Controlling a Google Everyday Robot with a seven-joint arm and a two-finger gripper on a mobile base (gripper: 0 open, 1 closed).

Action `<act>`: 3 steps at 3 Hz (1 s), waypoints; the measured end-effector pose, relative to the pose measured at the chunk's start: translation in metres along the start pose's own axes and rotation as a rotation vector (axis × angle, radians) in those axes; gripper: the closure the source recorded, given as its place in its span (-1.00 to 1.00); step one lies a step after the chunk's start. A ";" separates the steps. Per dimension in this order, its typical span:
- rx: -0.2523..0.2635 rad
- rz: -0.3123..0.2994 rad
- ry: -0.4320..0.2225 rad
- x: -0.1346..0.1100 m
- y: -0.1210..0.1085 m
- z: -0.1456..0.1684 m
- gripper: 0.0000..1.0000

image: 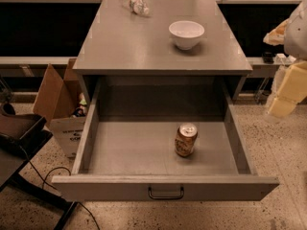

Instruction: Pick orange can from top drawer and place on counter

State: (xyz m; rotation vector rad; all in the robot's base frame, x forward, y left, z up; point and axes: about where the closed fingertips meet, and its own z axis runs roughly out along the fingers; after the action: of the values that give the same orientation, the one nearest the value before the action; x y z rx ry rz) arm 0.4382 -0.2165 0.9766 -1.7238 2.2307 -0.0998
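The orange can (185, 140) stands upright inside the open top drawer (163, 187), right of the drawer's middle, its silver top with pull tab facing up. The drawer is pulled fully out, with its dark bar handle (166, 193) at the front centre. The counter (144, 42) is the grey cabinet top behind and above the drawer. My gripper (285, 97), pale yellow, hangs at the right edge of the view, outside the drawer's right wall and above the floor, well apart from the can. It holds nothing that I can see.
A white bowl (186, 34) stands on the counter at the right. A clear plastic bottle (135, 5) lies at the counter's back. A cardboard box (60, 104) stands left of the cabinet. A dark chair (17, 133) and cables are at the lower left.
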 end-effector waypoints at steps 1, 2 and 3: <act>0.000 0.000 0.000 0.000 0.000 0.000 -1.00; -0.014 0.039 -0.075 0.003 0.001 0.013 -1.00; -0.037 0.123 -0.246 0.016 0.010 0.056 -1.00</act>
State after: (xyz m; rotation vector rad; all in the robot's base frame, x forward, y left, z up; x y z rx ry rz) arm 0.4420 -0.2216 0.9180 -1.5199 2.1604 0.1733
